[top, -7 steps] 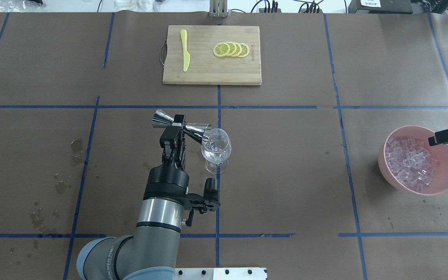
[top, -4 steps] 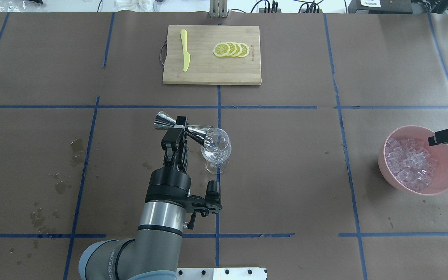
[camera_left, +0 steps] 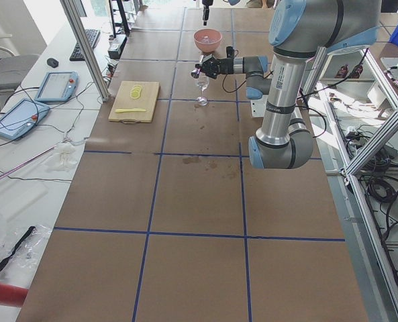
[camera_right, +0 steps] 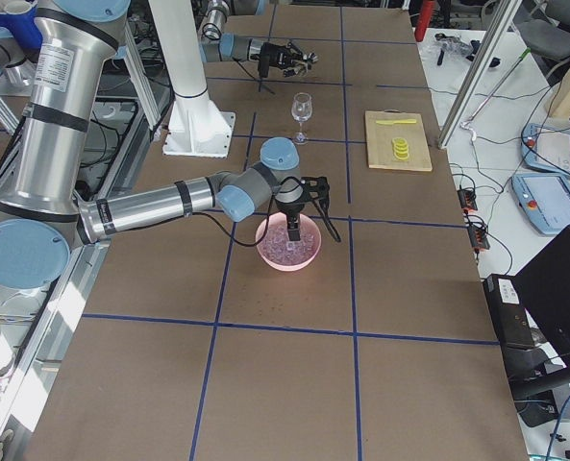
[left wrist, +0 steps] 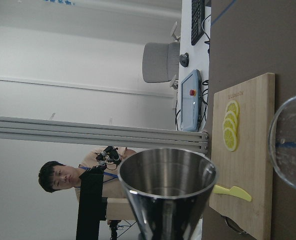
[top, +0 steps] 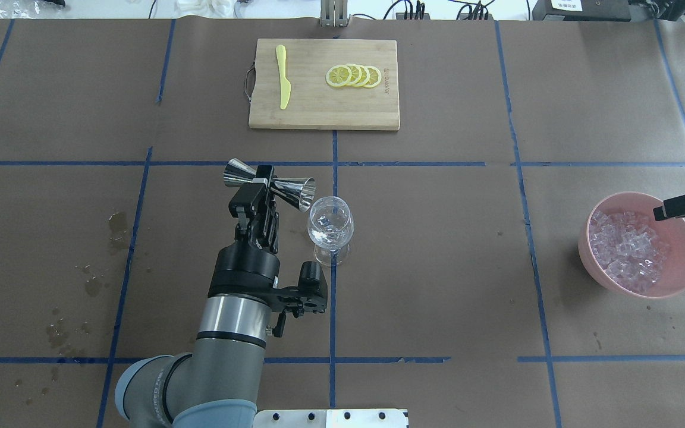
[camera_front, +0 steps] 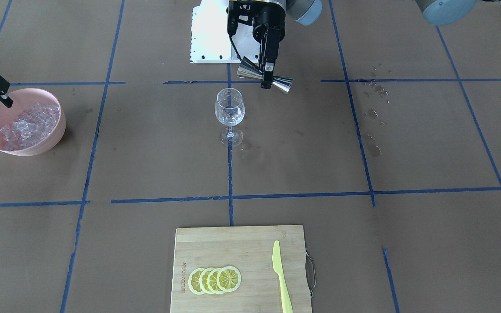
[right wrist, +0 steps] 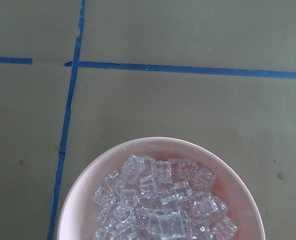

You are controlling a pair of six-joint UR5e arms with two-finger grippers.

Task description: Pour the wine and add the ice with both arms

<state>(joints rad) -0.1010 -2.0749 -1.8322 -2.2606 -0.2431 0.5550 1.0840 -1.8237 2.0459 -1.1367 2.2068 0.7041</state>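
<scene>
The ice (top: 631, 249) is a heap of small clear, glassy cubes, whitish where they pile up and too many to count. It fills the bottom of one pink bowl (top: 584, 252) at 3 o'clock on the table, seen from overhead. The right gripper (top: 684, 207) hangs over the bowl's 1 o'clock rim, clear of the ice, with its fingers spread wide and nothing in them.

Near the table's centre one wine glass (top: 330, 223) stands upright, and something clear glints low in its bowl. At the glass's 10 o'clock the left gripper (top: 264, 181) is clamped on the waist of one steel jigger (top: 292, 193). The jigger is tipped almost level, its larger cone mouth just beside the glass rim. In the wrist view that cone looks dry inside.

At 12 o'clock lies one wooden cutting board (top: 319, 110). It carries four overlapping lemon slices (top: 354, 76) and one yellow plastic knife (top: 283, 77).
</scene>
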